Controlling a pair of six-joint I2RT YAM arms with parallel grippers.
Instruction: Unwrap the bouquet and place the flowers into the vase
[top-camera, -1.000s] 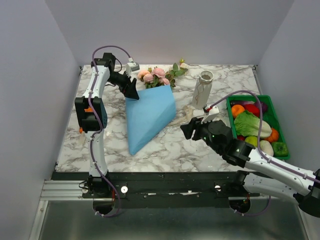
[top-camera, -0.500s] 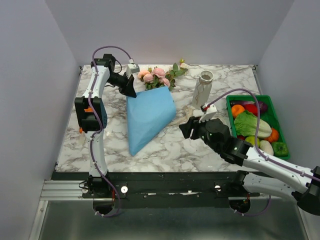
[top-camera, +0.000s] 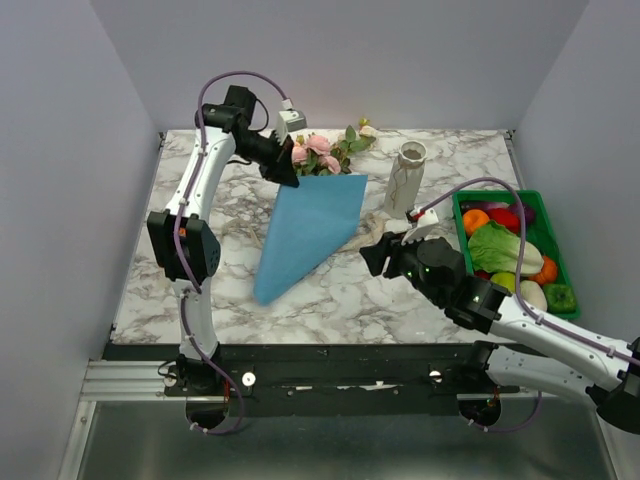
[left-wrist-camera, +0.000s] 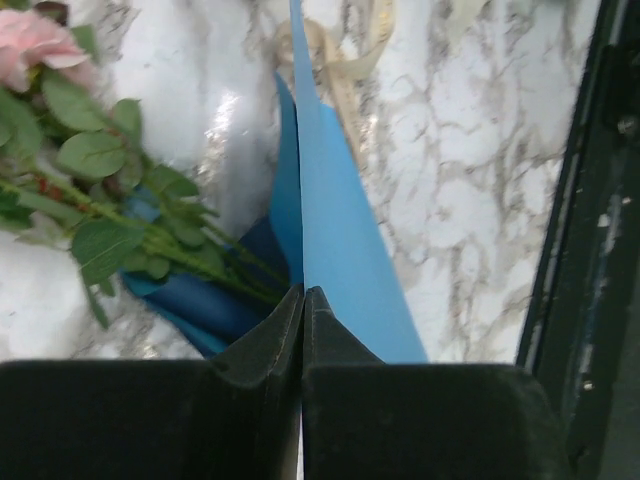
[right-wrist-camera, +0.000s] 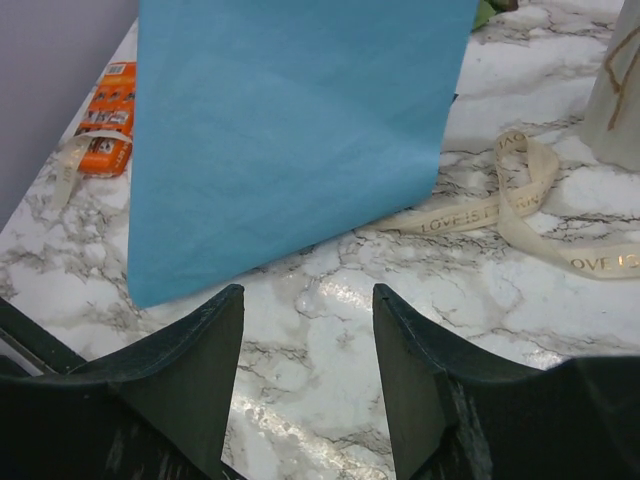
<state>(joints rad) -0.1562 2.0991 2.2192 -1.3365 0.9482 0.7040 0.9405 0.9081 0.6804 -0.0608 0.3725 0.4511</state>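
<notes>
White arm links (top-camera: 203, 172), black joints (top-camera: 181, 246), lilac cables (top-camera: 236, 76), black wedge jaws.

A green crate (top-camera: 495, 195) sits at the right edge of the marble counter (top-camera: 350, 290), holding a lettuce (top-camera: 500, 248), an orange (top-camera: 476, 220) and other toy produce.

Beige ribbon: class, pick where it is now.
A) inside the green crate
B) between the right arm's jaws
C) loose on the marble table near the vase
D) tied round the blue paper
C: the ribbon lies untied on the table by the vase, not round the blue paper.
</notes>
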